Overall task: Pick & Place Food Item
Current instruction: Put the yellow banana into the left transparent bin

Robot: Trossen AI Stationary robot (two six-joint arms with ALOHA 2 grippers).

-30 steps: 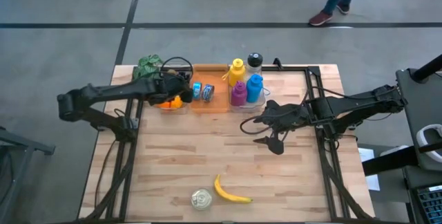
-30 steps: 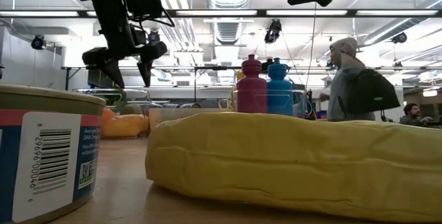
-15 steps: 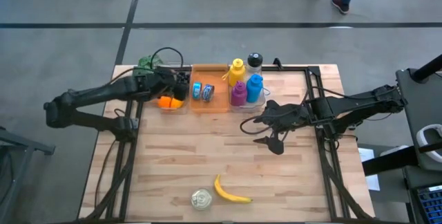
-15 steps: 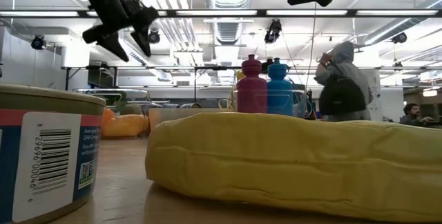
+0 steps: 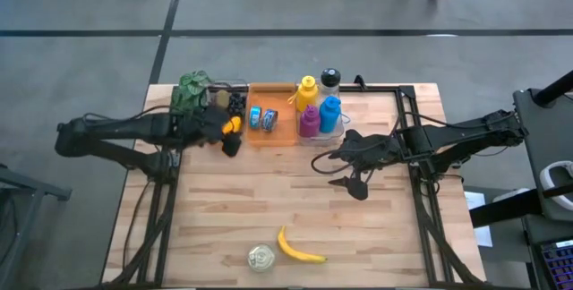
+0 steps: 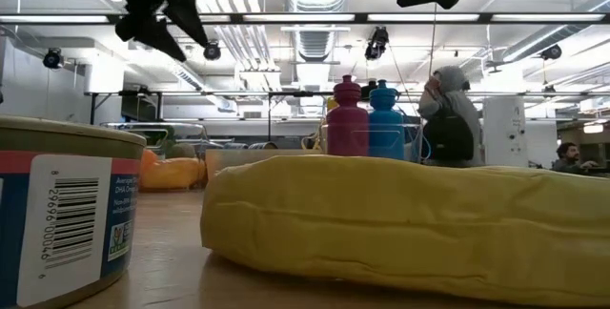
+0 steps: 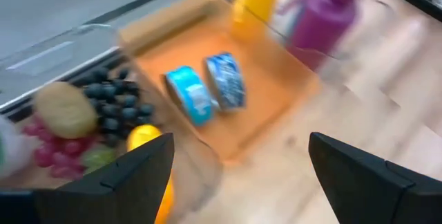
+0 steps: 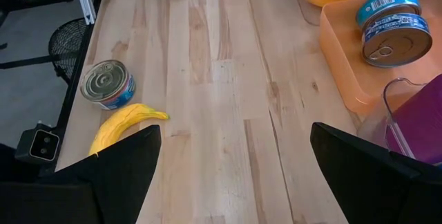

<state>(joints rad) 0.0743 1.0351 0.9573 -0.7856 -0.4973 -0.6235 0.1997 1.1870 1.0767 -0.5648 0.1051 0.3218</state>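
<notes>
While the left end effector (image 5: pixel 228 138) hovers wide open and empty beside the clear fruit tub (image 7: pixel 83 113), the banana (image 5: pixel 298 248) lies far off by the tuna can (image 5: pixel 261 257). Right end effector (image 5: pixel 345 169), open and empty, sits nearer; best approach squarely across the banana's middle.

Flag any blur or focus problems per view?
Left wrist view: motion-smeared, the two cans on the orange tray and the purple bottle soft. Low view: banana very close, fills the lower right of the frame. High and right wrist views: sharp.
</notes>
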